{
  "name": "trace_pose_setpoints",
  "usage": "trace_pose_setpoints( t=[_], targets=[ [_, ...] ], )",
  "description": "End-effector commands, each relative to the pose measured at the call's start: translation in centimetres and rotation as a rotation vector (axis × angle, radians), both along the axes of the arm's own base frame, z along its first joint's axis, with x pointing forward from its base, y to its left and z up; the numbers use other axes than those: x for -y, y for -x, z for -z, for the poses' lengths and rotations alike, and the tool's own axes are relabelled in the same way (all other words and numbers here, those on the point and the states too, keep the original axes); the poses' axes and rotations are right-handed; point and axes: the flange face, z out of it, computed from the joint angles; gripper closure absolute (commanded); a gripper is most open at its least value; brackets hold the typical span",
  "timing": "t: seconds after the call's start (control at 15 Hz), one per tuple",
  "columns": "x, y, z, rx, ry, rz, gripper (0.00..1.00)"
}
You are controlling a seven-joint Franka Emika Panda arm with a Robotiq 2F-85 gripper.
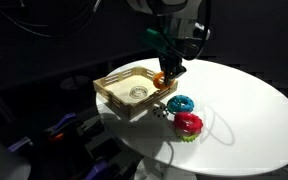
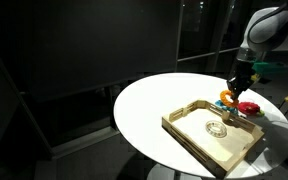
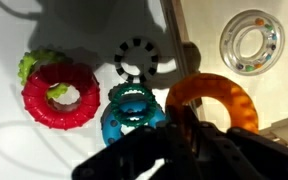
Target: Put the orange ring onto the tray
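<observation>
We hold the orange ring (image 3: 212, 100), pinched in the gripper (image 1: 171, 70), at the tray (image 1: 112, 88) rim, w/ release not yet done

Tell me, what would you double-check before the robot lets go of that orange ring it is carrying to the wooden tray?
1. Grip: the gripper looks shut on the orange ring: ok.
2. Position: the ring hangs over a corner wall of the tray, not squarely over its floor: not ok.
3. Landing spot: the floor is bare except for a clear ring: ok.
4. Neighbours: the blue ring and red ring lie on the table, outside the tray: ok.
5. Height above the wall: cannot tell.
</observation>
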Motion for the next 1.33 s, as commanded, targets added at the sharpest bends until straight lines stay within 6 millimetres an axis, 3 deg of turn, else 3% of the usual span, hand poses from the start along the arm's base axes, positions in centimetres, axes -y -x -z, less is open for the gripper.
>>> trace_pose_setpoints(
  t=[0.0, 0.6, 1.27],
  targets=[
    [-1.3, 0.2, -0.7, -0.011, -0.042, -0.032, 0.95],
    [-5.1, 0.1, 1.0, -0.038, -0.064, -0.067, 0.96],
    [-7.9, 0.3, 3.8, -0.061, -0.061, -0.100, 0.96]
  ],
)
